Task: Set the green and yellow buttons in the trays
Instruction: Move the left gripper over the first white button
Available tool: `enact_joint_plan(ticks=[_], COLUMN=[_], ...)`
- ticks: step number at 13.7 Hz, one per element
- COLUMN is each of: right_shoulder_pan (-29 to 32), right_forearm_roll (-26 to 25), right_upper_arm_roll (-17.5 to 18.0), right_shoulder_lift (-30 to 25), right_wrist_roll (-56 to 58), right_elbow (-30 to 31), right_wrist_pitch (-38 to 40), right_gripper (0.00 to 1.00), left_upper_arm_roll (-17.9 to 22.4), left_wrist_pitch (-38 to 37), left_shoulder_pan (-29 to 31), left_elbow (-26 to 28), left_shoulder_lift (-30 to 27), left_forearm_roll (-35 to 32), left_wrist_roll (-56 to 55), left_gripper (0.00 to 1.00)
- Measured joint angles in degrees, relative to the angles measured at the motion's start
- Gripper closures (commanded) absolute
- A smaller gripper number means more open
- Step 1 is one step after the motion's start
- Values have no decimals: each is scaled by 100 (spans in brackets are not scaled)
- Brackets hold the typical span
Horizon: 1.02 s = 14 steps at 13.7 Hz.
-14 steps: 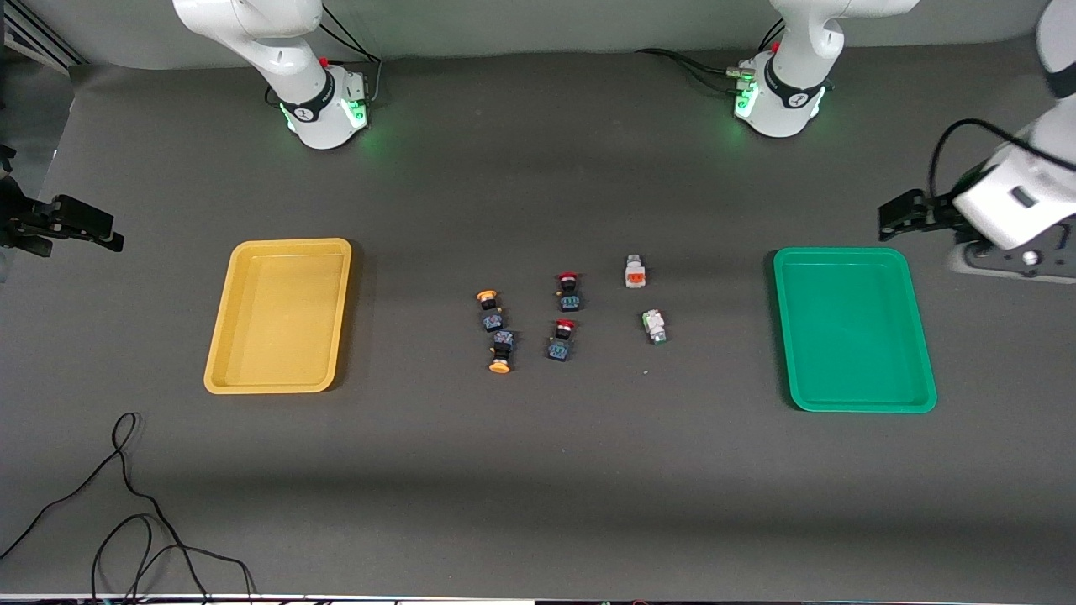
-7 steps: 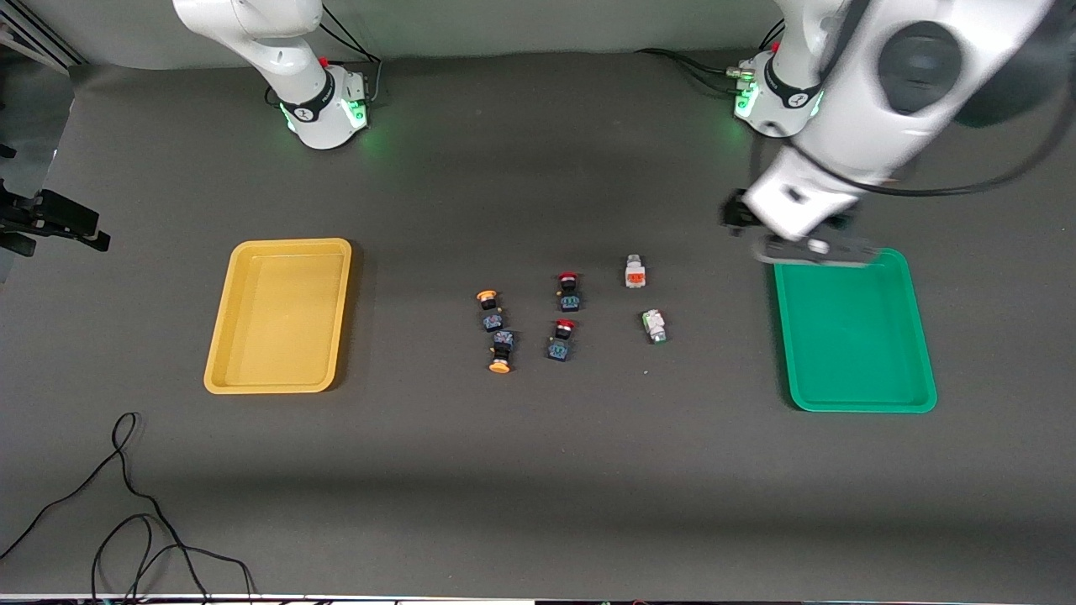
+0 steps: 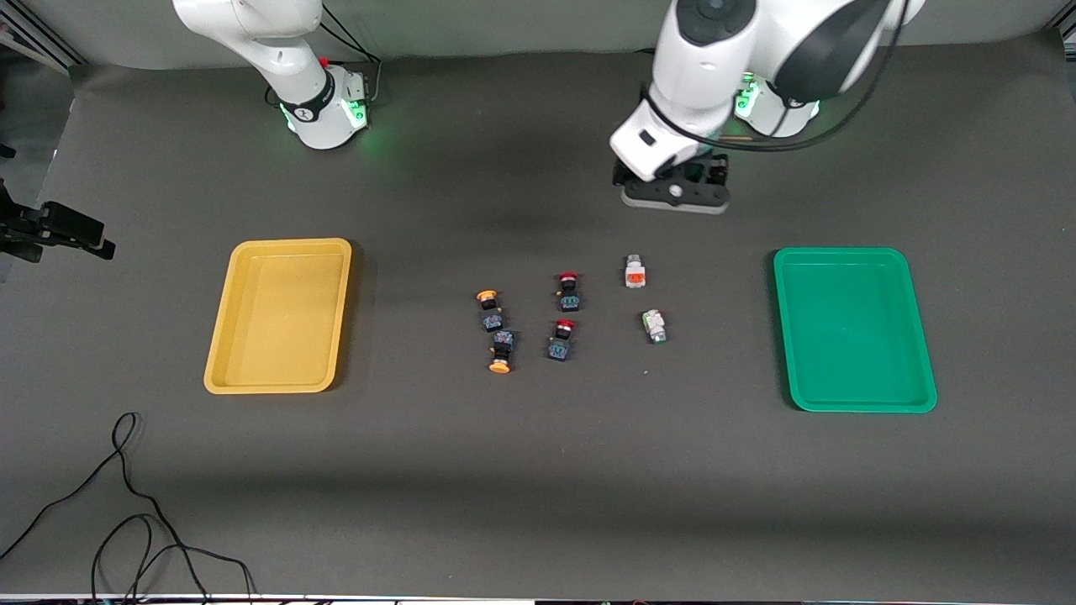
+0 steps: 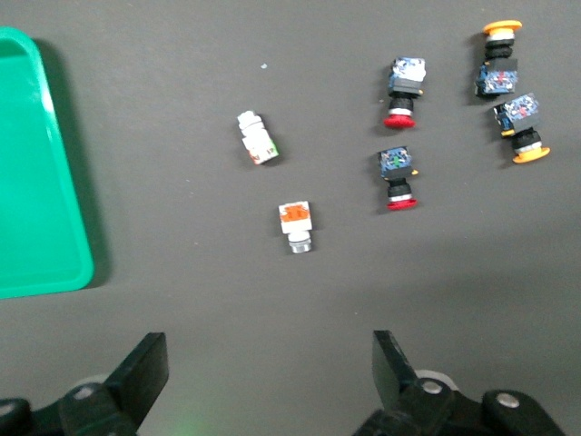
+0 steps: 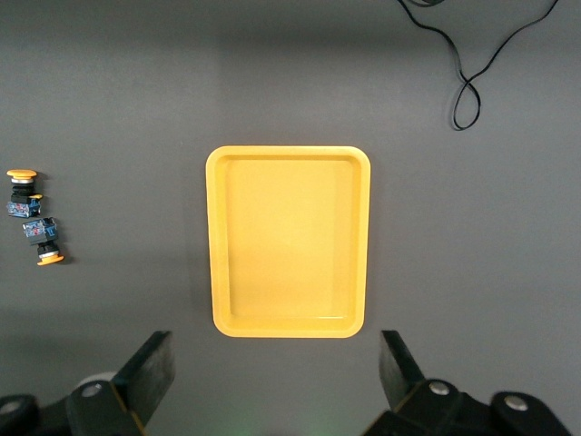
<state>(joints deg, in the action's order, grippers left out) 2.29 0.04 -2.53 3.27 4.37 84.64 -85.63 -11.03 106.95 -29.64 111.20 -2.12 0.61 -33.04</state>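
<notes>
Front view layout: dark table [image 3: 538, 470], six small switches bunched mid-table, one tray toward each arm's end.
Left gripper [image 3: 675, 195]: up in the air over bare table, between the left arm's base and the white switches; fingers [image 4: 145, 372] spread wide, holding nothing.
Right gripper [image 5: 277, 381]: up over the table edge at the right arm's end, looking down on the yellow tray; fingers wide apart, holding nothing.
Yellow tray [image 3: 220, 353]: flat on the table toward the right arm's end, nothing in it.
Green tray [image 3: 920, 370]: flat toward the left arm's end, nothing in it.
White switch, orange mark [image 3: 635, 271]: lying on the table at about 11 o'clock from the green-marked one, apart from it.
White switch, green mark [image 3: 654, 326]: on its side, nearer the front camera, between the cluster and the green tray.
Yellow-cap switches [image 3: 487, 306] [image 3: 502, 351]: pair lying end to end, bodies almost touching, caps pointing away from each other, on the yellow tray's side of the cluster.
Red-cap switches [image 3: 568, 291] [image 3: 561, 340]: between the yellow-cap pair and the white ones, one at 12 o'clock of the other.
Loose cable [image 3: 126, 504]: coiled on the table near the front camera, at the right arm's end.
</notes>
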Motion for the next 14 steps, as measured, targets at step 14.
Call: enact_joint_plan(ticks=[14], right_shoulder_pan=[-124], right_forearm_roll=[94], right_upper_arm_roll=[84], right_shoulder_lift=[301], right_wrist_roll=[0], right_elbow=[47], right_wrist_pitch=[266], right_gripper=[0], left_upper_arm_roll=[108], left_wrist_pitch=[4173], left_shoulder_pan=[-43], left_elbow=[1792], left_shoulder_lift=[2203], left_forearm_roll=[4], left_wrist_roll=[-158], left_gripper=[0])
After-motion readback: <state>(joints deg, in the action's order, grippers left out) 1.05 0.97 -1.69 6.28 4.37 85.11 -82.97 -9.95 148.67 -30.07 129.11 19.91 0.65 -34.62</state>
